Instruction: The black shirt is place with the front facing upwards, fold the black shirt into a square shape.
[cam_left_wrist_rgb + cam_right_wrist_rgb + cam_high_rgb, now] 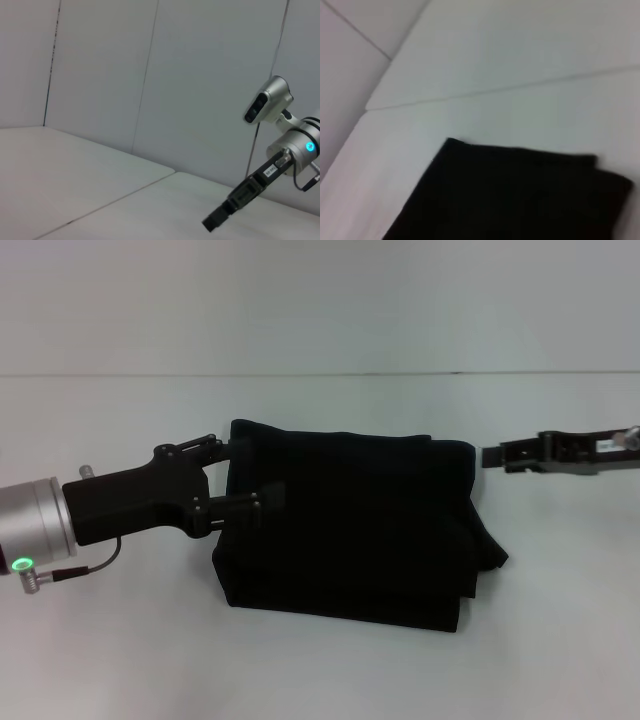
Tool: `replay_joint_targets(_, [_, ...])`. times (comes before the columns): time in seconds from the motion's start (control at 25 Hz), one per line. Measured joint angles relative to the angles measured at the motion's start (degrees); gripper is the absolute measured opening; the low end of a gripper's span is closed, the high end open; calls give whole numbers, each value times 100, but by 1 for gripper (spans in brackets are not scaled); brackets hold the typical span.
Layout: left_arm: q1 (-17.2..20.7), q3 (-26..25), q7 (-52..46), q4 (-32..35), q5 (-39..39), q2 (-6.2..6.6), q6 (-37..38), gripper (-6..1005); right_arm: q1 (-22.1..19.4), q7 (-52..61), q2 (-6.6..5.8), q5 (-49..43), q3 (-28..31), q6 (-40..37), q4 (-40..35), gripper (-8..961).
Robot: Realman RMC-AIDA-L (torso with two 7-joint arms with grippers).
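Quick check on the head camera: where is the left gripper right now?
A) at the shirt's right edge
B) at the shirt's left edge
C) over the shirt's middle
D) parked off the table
B: in the head view the left gripper sits at the left edge of the folded black shirt, with its fingers spread over that edge.

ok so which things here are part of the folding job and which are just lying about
Job:
- shirt, folded into a rough rectangle
- left gripper, open at the shirt's left edge
- right gripper, just off the shirt's right edge

Lying about:
- nothing; only the bare table
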Motion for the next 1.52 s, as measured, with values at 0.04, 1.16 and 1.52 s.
replay_joint_targets(0.04, [-5,5,0,0,0,1,2,843,20,145,-50,-83,-4,-74,32,381])
replay_joint_targets(1.16, [-71,-18,20,0,0,18,-110,842,632,1049,121,-1204,-27,415,1085,830])
replay_joint_targets(1.52, [-82,-18,24,0,0,39,-136,842,631,1034,190,-1201,-40,517,1144,820])
